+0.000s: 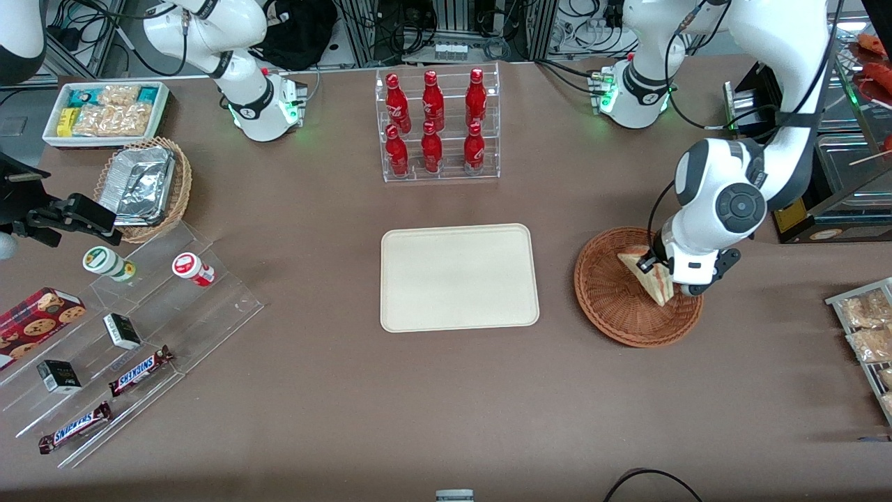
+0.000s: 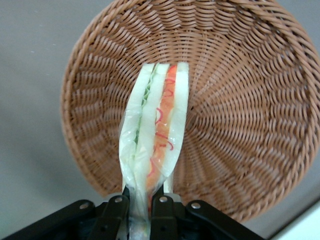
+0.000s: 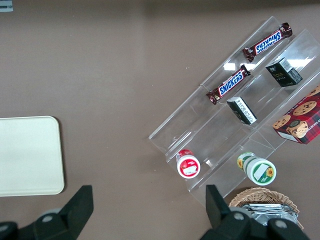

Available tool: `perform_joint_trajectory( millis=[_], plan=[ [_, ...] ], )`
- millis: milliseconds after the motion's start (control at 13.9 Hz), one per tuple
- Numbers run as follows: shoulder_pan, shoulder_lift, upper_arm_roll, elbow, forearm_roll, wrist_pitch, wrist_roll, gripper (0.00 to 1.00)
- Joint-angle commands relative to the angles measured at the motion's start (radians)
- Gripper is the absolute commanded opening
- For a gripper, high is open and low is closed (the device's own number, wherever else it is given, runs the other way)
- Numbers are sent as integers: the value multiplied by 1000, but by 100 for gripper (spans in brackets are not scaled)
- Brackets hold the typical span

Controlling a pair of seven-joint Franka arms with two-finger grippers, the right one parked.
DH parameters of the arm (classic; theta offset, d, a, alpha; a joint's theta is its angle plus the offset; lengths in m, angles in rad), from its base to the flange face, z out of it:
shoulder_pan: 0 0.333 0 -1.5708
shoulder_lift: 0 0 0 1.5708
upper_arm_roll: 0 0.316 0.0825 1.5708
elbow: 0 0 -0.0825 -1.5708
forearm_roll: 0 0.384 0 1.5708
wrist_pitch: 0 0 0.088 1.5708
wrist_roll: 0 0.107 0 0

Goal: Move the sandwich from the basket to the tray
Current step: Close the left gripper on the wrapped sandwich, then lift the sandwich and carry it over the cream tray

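1. The claw (image 2: 139,210) is clenched on the sandwich (image 2: 155,130) by its narrow end, holding the wedge on edge over the basket (image 1: 613,307).
2. That thin grip likely keeps the filling layers together.
3. The tray (image 1: 460,277) lies beside the basket, bare, ready to receive it.

The gripper (image 1: 674,284) sits low over the basket (image 1: 613,307), its fingertips lost from the front view under the wrist housing. That housing also covers part of the sandwich (image 1: 644,275) and part of the basket's rim. On the wrist camera the fingers (image 2: 162,215) pinch the sandwich (image 2: 155,135) and the picture's edge cuts them off; the wedge's gripped end disappears between them. The basket (image 2: 240,115) runs out of that picture too.
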Motion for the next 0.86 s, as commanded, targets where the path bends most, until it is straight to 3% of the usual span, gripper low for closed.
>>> perform_joint_trajectory(
  millis=[0,288,504,792],
  plan=[
    [-13,-11,-53,74,8,-118,62,2],
    [-15,16,-161,121,8,-136,156,1],
    [-33,107,-264,212,15,-136,148,2],
    [-172,240,-267,376,18,-133,29,1]
  ],
)
